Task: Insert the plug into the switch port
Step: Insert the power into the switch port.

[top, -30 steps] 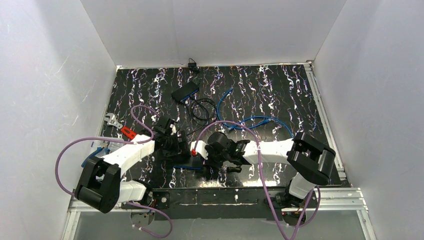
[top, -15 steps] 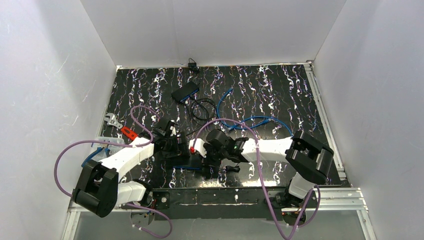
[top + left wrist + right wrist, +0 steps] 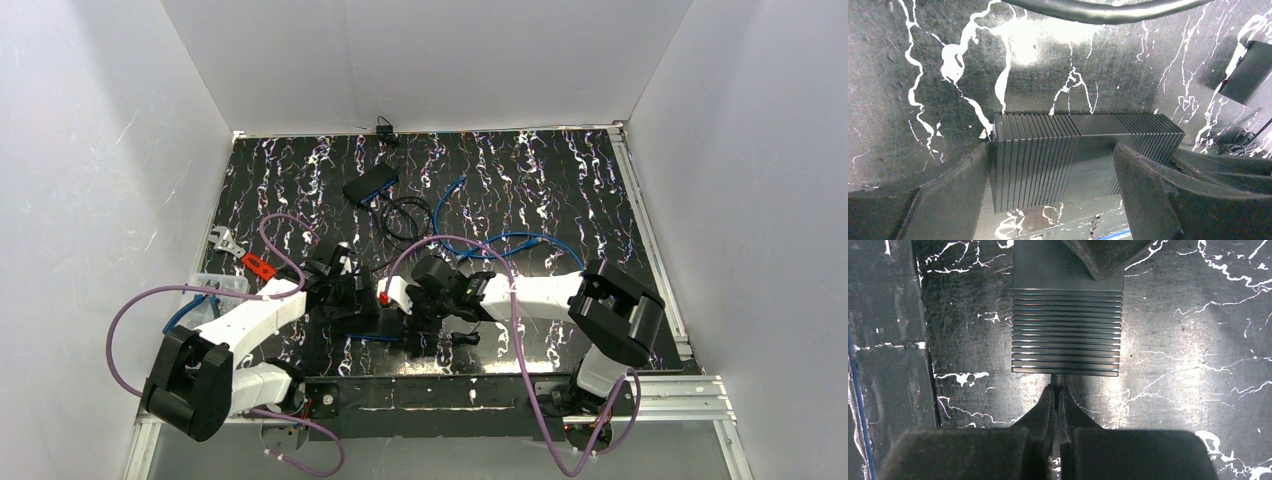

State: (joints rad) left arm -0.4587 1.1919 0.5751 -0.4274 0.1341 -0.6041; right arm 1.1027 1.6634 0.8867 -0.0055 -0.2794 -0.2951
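The switch [image 3: 1048, 165] is a flat black ribbed box lying on the marbled mat. My left gripper [image 3: 1053, 150] straddles it with jaws wide. One finger [image 3: 963, 190] touches the box's left edge and the other [image 3: 1158, 195] stands against its right part. In the right wrist view the switch [image 3: 1067, 330] lies straight ahead. My right gripper [image 3: 1057, 390] is shut on a small black plug [image 3: 1058, 379], whose tip meets the middle of the switch's near side. In the top view the left gripper [image 3: 350, 300] and right gripper [image 3: 405, 318] face each other near the front edge.
A second black box [image 3: 370, 184] with a coiled black cable [image 3: 405, 215] lies at the back. A blue cable [image 3: 500, 242] loops across the middle, and another blue stretch [image 3: 385, 337] runs by the front rail. A red piece [image 3: 257, 266] and a clear tray [image 3: 215, 290] sit at the left.
Both arms have shifted slightly to the left. The right gripper has edged closer to the switch with the plug. Neither gripper's jaws have changed.
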